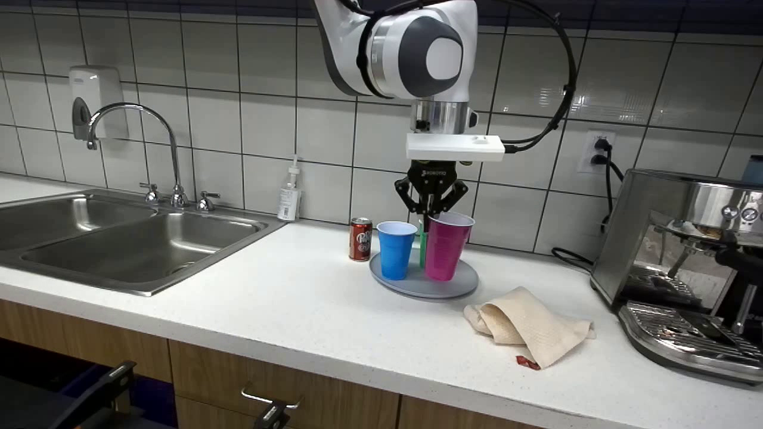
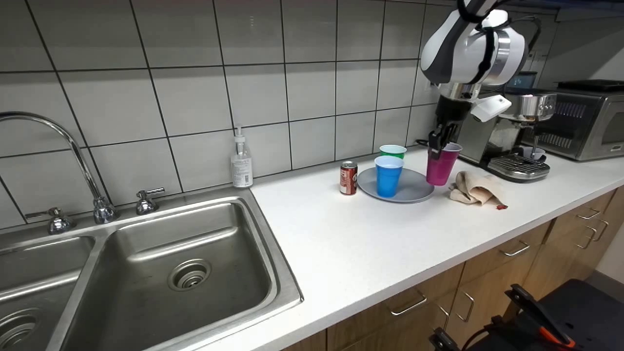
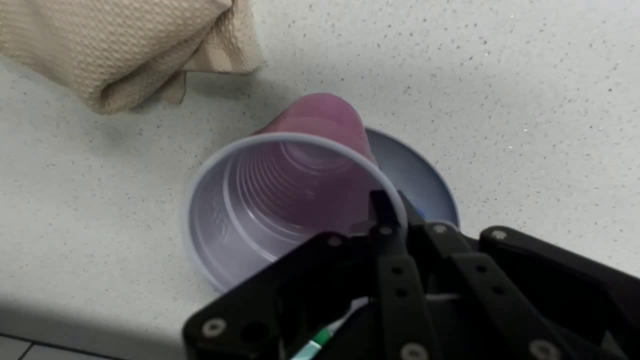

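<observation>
A magenta cup (image 1: pixel 444 253) hangs above the counter (image 1: pixel 298 286) near one edge of a round gray plate (image 1: pixel 417 289), tilted so that its mouth leans toward the coffee machine (image 1: pixel 685 253). The gripper (image 3: pixel 399 210) points down with its fingers drawn narrow, pinching the cup's wall at the rim: one finger is inside the mouth, one outside. The plate lies nearer the counter's back edge than its front edge. On the plate's half toward the sink (image 2: pixel 282 280) stands a blue cup (image 1: pixel 396 253), upright; a green cup (image 2: pixel 393 155) is behind it, toward the plate's back edge, partly hidden. A red can (image 1: pixel 360 239) stands upright just beside the plate's sink-side edge. Between the plate and the coffee machine, closer to the counter's front edge, a tan cloth (image 1: pixel 530 325) lies crumpled, a small red scrap (image 1: pixel 527 362) at its front corner. Farther off, the steel sink is set into the counter, a faucet (image 2: pixel 103 208) rising from its back edge and a clear pump bottle (image 2: pixel 243 168) standing by its back corner, near the tiled wall (image 1: pixel 268 119). Past the coffee machine, in an exterior view, sits a boxy steel appliance (image 2: pixel 590 124).
</observation>
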